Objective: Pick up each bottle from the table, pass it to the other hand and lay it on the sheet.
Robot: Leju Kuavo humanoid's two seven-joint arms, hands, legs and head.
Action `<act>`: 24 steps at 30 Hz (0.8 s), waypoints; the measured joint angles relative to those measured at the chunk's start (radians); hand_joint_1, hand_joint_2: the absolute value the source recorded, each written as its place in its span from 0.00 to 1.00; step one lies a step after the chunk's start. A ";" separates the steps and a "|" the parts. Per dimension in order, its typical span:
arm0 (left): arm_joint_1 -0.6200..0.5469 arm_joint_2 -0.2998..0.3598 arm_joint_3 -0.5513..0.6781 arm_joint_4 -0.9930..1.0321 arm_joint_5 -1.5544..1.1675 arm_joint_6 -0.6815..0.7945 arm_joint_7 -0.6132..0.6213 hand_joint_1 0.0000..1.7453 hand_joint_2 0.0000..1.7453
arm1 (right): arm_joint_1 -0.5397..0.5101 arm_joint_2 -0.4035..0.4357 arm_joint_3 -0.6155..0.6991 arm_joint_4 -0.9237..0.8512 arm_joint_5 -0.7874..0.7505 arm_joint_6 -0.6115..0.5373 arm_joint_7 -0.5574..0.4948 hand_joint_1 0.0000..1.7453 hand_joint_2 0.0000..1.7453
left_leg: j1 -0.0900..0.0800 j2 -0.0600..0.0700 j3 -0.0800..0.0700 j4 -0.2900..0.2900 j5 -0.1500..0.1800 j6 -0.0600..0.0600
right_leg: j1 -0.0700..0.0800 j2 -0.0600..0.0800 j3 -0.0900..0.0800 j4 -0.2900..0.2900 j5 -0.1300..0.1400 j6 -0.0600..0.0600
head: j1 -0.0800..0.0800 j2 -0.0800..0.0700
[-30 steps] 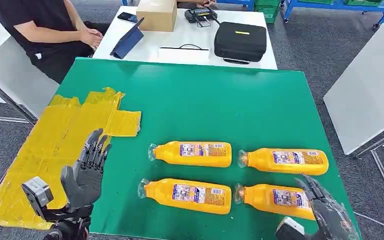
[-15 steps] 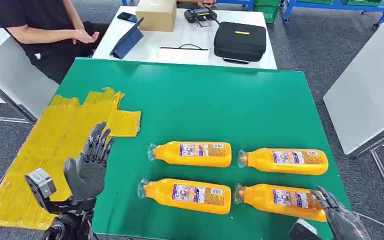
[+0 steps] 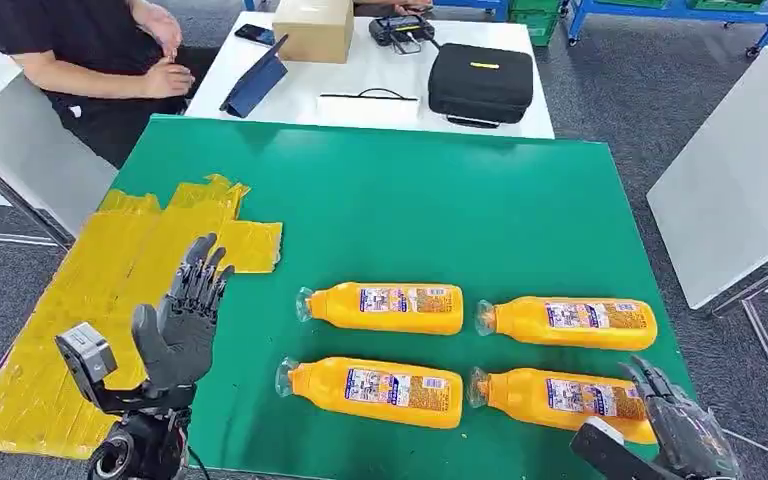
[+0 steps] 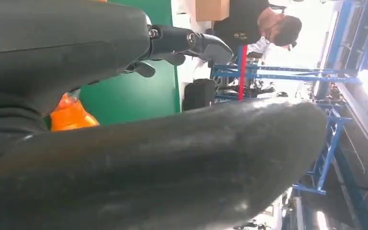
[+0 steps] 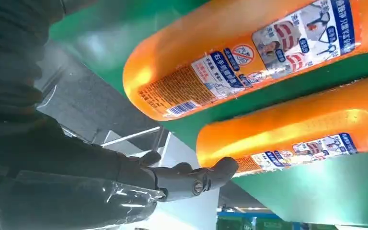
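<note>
We see four orange plastic bottles lying in two rows on the green table (image 3: pixel 380 190). Our right hand (image 3: pixel 682 425), fingers spread and holding nothing, sits at the base of the near-right orange bottle (image 3: pixel 552 396). Our left hand (image 3: pixel 182 320) hovers open-fingered beside the crinkled yellow sheet (image 3: pixel 110 290).

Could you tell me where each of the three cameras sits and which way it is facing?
Head view: high on the robot, looking forward and down at the green table, four bottles, the yellow sheet, a seated person; left hand open, right hand by the near right bottle.
Left wrist view: behind the left hand, looking across the table toward the person.
Right wrist view: behind the right hand, facing two bottles' bases; a fingertip partly hides the far right bottle.
Shared: that bottle, in the head and right wrist views.
</note>
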 measured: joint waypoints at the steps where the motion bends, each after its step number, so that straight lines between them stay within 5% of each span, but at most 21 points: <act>1: -0.003 0.000 0.000 0.002 0.001 0.001 0.000 0.00 0.00 | -0.009 -0.004 0.010 0.003 0.004 0.000 0.006 0.00 1.00 | 0.000 0.000 0.000 0.000 0.000 0.000 | 0.000 0.000 0.000 0.000 0.000 0.000 | 0.000 0.000; 24: -0.044 -0.006 -0.001 0.049 0.013 0.007 0.005 0.00 0.00 | -0.066 -0.098 0.122 0.095 -0.044 0.080 0.098 0.00 1.00 | 0.000 -0.001 0.000 0.000 0.000 0.000 | -0.001 0.000 -0.001 0.000 0.000 0.000 | 0.000 0.000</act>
